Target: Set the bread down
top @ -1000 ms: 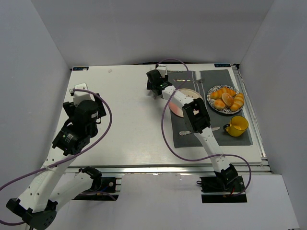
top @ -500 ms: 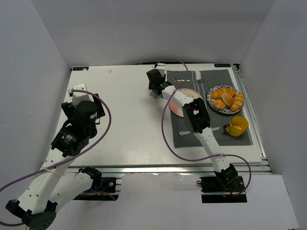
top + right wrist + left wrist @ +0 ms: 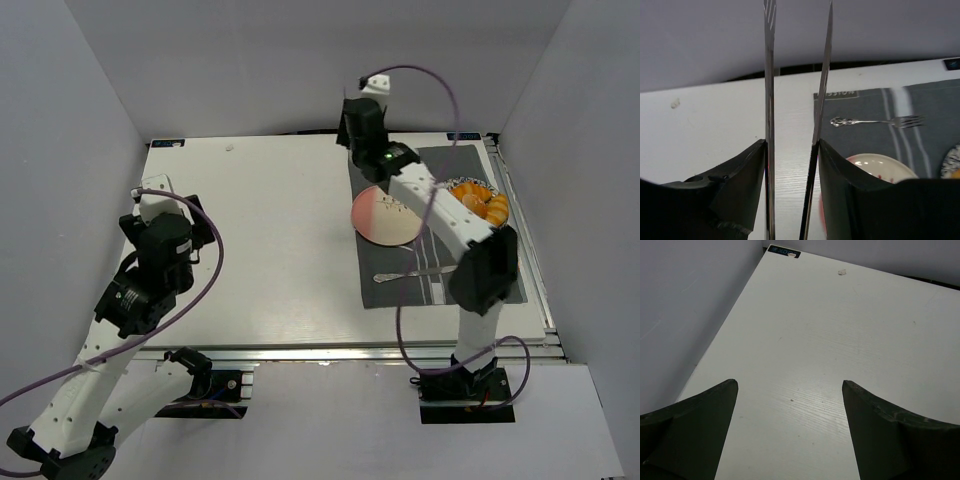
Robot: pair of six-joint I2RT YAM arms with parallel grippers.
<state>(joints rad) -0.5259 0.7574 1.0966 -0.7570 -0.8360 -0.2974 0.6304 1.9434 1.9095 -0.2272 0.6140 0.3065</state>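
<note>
As tongs (image 3: 769,75) are clenched by the right gripper (image 3: 792,150) past the pink plate (image 3: 385,215), bread (image 3: 492,207) may be crushed by oversqueezing.

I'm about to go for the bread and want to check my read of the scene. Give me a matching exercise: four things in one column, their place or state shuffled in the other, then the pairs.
Things:
1. metal tongs
2. bread
3. fork
4. left claw

Place or state:
A. open, over the white table
B. piled on the patterned plate
C. gripped in the right claw
D. lying on the grey mat

Pairs: 1-C, 2-B, 3-D, 4-A
</note>
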